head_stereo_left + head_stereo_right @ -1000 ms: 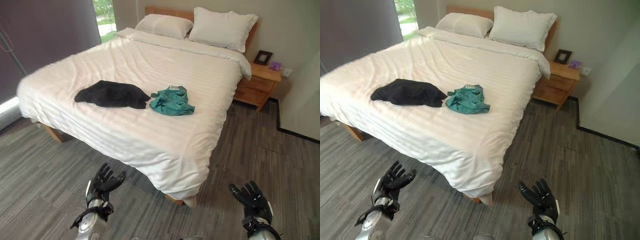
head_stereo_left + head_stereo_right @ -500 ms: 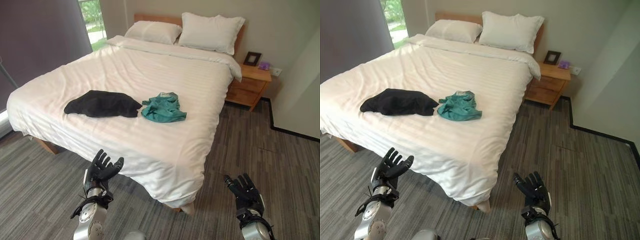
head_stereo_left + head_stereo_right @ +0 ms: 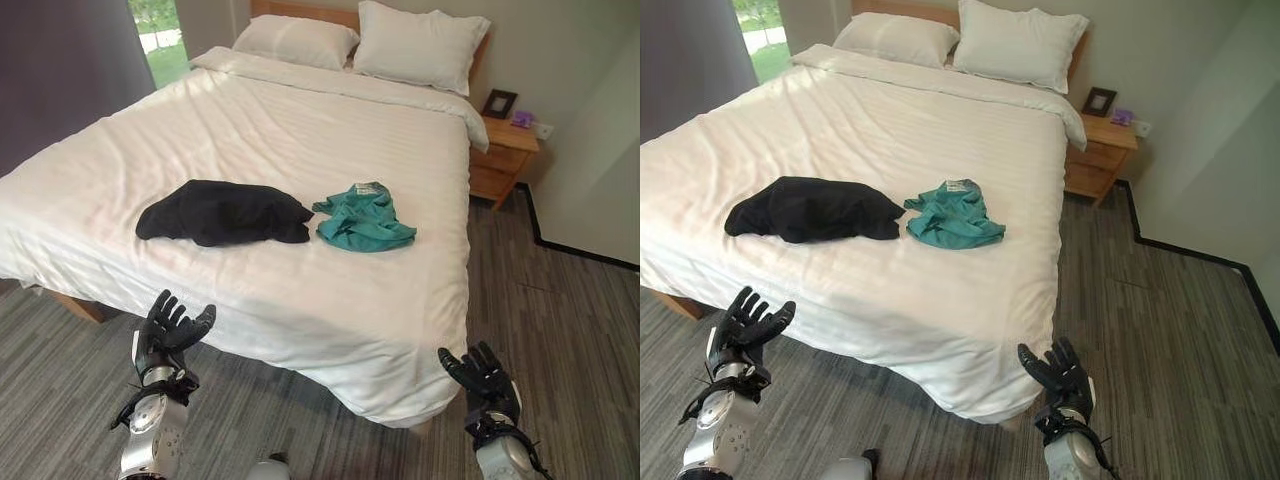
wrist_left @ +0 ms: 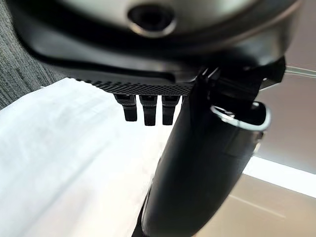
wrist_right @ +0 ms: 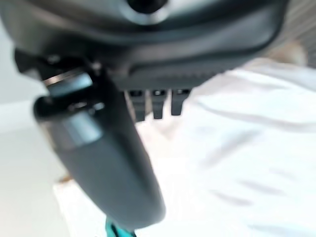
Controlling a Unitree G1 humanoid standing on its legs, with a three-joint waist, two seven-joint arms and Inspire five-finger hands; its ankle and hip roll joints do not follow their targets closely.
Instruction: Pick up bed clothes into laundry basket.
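Observation:
Two garments lie on the white bed (image 3: pixel 250 130): a black one (image 3: pixel 225 211) to the left and a crumpled teal one (image 3: pixel 365 219) just right of it, nearly touching. My left hand (image 3: pixel 165 330) is raised in front of the bed's near edge, open with fingers spread, holding nothing. My right hand (image 3: pixel 483 378) is up by the bed's near right corner, also open and empty. Both hands are well short of the clothes. In the right wrist view a sliver of the teal garment (image 5: pixel 114 230) shows past the thumb.
Two white pillows (image 3: pixel 420 45) rest against the wooden headboard. A wooden nightstand (image 3: pixel 497 155) with a picture frame stands right of the bed. Grey carpet (image 3: pixel 560 330) runs along the right side. A dark curtain (image 3: pixel 50 70) and a window lie at the far left.
The camera has come closer to the bed, so the bed and clothes look larger. Both hands stay open and now sit nearer the bed's front edge.

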